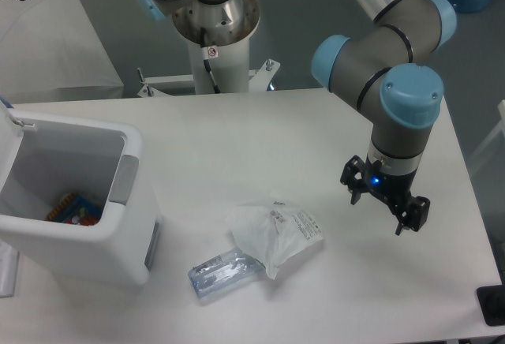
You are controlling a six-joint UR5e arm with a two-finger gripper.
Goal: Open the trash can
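Note:
The trash can (134, 233) is a large white boxy bin at the left of the table. Its top stands open and its lid (9, 135) is swung up at the far left edge. A grey push tab (122, 180) sits on its right rim. Inside lies a colourful wrapper (71, 208). My gripper (377, 214) hangs over the right side of the table, far from the bin. Its two black fingers are spread apart and hold nothing.
A small white plastic bag with printed text (276, 232) and a clear plastic packet (225, 273) lie on the table (237, 139) between bin and gripper. The arm's base column (213, 40) stands at the back. A black object (493, 306) sits at the right front corner.

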